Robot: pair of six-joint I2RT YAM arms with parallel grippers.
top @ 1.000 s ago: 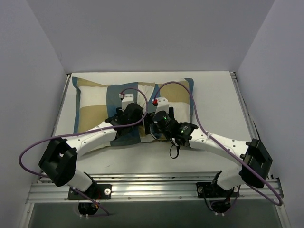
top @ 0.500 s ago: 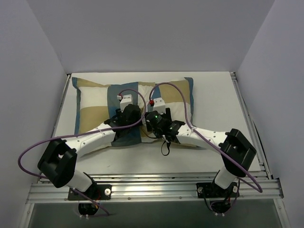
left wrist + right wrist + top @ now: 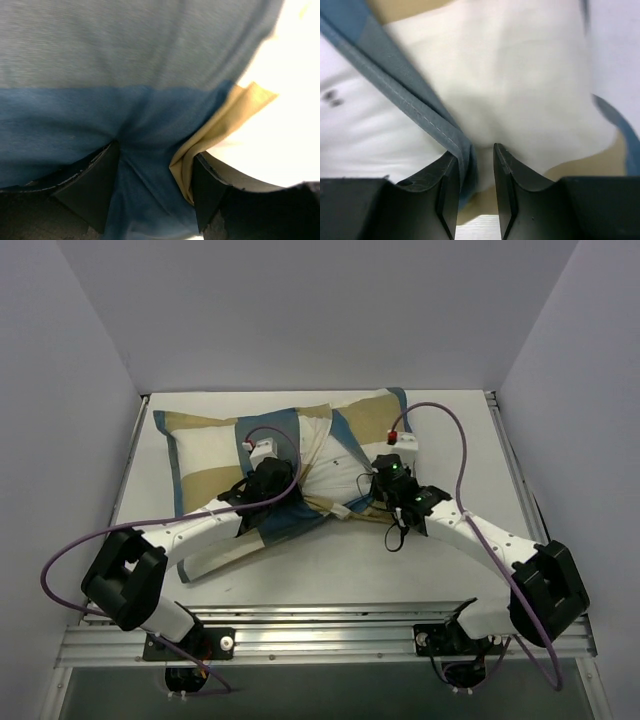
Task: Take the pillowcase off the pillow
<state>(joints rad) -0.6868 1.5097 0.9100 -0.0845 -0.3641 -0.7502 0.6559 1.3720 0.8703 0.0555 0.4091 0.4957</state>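
Looking down from above, finds the pillowcase (image 3: 205,445) spread over the far part of the table (image 3: 330,570), a patchwork of tan, cream and teal, rumpled toward the middle. Shows the pillow (image 3: 325,465) only as a bare white patch with a few dark specks between the two wrists, everything else of it buried under the cover; cannot tell how much of it sits inside. Hides both sets of fingertips in this view, so gives no reading of the grip from here.

Turning to the left wrist view, catches the left gripper (image 3: 150,195) down on the teal block, jaws drawn part-way in with a ridge of blue cloth bunched and creased between them, and a tan fold just beside the finger (image 3: 210,195) on the picture's right. Cuts off the finger bases at the bottom edge and washes out the pale area at the upper right too far to name.

Turning to the right wrist view, catches the right gripper (image 3: 475,185) with jaws almost together, closing on the cover's blue edging along with cream cloth. Leaves speckled white pillow surface at the far left, just beyond the edging, soft with blur.
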